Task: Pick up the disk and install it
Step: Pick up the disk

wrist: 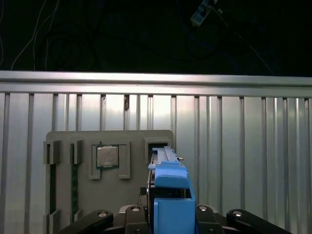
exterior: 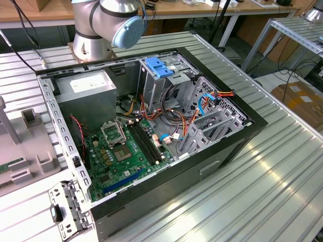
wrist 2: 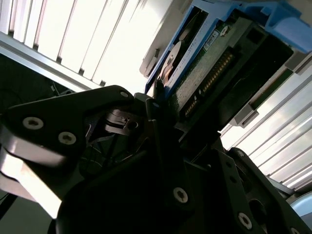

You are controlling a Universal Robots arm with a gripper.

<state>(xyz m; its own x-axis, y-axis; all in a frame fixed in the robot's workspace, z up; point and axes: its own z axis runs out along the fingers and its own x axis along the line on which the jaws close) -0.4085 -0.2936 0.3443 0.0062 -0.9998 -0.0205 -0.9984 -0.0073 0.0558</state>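
The hand (wrist: 171, 217) pinches the blue-railed disk (wrist: 170, 181). Beyond it, a grey fixture tray (wrist: 63, 195) rests on the ribbed worktop (wrist: 243, 146).

Ribbed metal table (exterior: 262, 191) stands before wooden desks (exterior: 192, 9); cardboard box (exterior: 303, 98) lies nearby.

Tool (wrist 2: 157, 103) gripping disk (wrist 2: 207, 73), ribbed table (wrist 2: 92, 39) behind

You're looking steeply down into the open computer case (exterior: 161, 199) from nearby in the exterior view. Both wrist views are hugging the disk (wrist: 170, 195) (wrist 2: 209, 68), sharing it; the first is facing the ribbed table (wrist: 243, 146).
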